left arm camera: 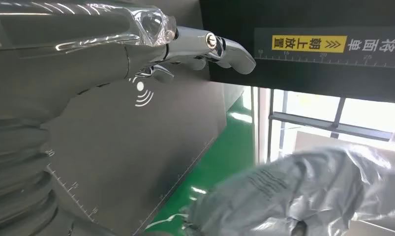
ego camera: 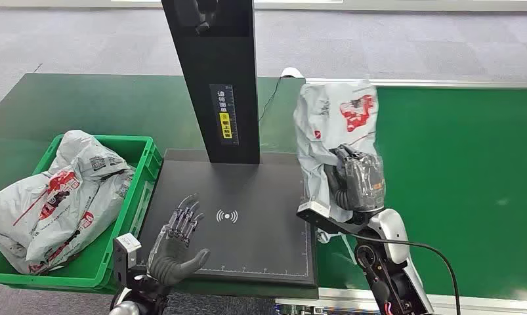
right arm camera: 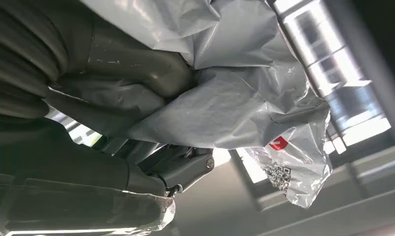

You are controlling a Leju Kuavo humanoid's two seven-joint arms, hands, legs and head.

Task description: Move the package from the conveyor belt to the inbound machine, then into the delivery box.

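One package [ego camera: 336,131] is being gripped by the right hand [ego camera: 356,180], whose fingers are clamped on its grey plastic; it is hanging clear of the conveyor belt [ego camera: 457,177], just beside the right edge of the inbound machine [ego camera: 247,216]. The left hand [ego camera: 178,246] is hovering over the machine's near left corner, fingers apart, holding nothing. Judged progress: pickup from the belt is complete; placement on the machine's scan plate and transfer to the delivery box [ego camera: 139,170], left of the machine and already containing grey packages [ego camera: 57,197], are outstanding.
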